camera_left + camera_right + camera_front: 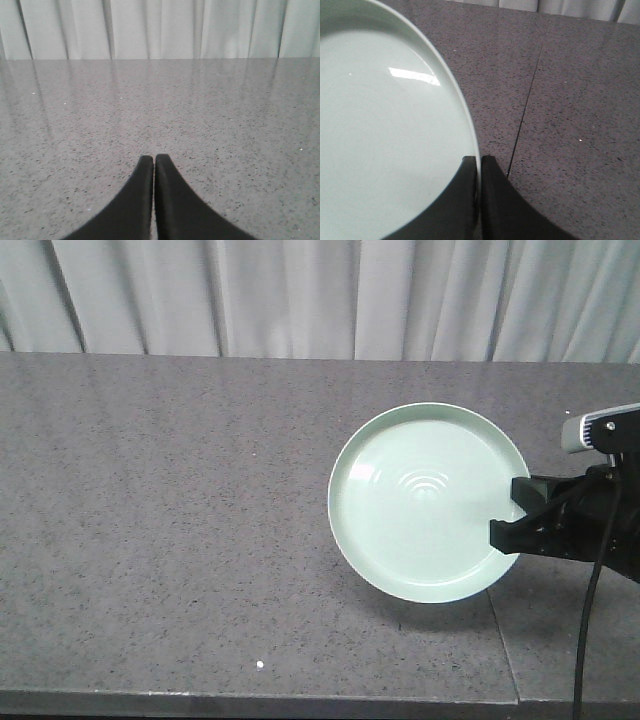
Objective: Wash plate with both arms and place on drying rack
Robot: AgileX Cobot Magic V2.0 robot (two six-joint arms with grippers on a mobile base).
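One plate is being held at its right rim by the right gripper, over the right part of a grey speckled counter. A shadow is being cast below the plate's near edge; the plate is not touching the counter. Two grippers are being shown in all. In the right wrist view the rim of the plate is being pinched between the two black fingers of the right gripper, one inside the plate and one outside. A seam in the counter is also being shown there. In the left wrist view only the left gripper is being shown, closed on nothing above bare counter, with a pale curtain behind.
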